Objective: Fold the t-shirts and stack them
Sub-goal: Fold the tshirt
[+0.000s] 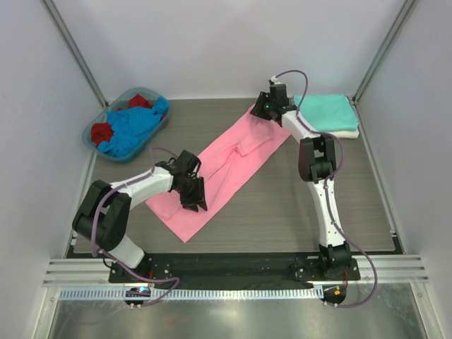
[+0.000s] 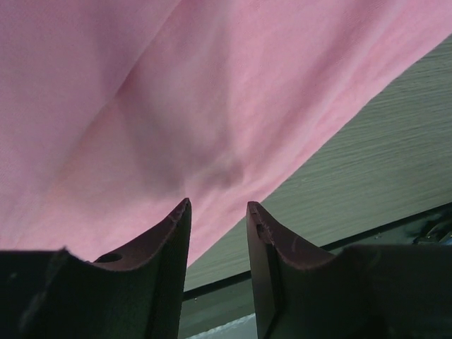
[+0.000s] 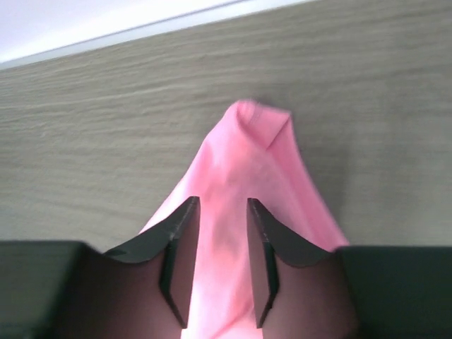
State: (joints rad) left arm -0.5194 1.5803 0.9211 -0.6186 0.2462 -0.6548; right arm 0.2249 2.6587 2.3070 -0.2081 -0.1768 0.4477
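Pink t-shirt point(image 1: 236, 157) stretched diagonally across worktop point(image 1: 282, 212), right end effector point(image 3: 218, 203) parted over its far end, left end effector point(image 2: 217, 205) narrowly parted over its near half, folded teal t-shirt point(image 1: 326, 111) far right.

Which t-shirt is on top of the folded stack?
The teal t-shirt, folded over the white one; the pink one lies stretched mid-table, blue and red in the basket.

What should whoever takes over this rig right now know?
Left gripper: open, over the near part of the pink shirt, holding nothing.
Right gripper: fingers astride the pink shirt's far end; grip unclear.
The pink shirt lies as a long strip across the table, fold unfinished.
Done: teal shirt folded on the folded white shirt, far right.
Left: finish and stack pink; blue shirt and red shirt sit in the basket.
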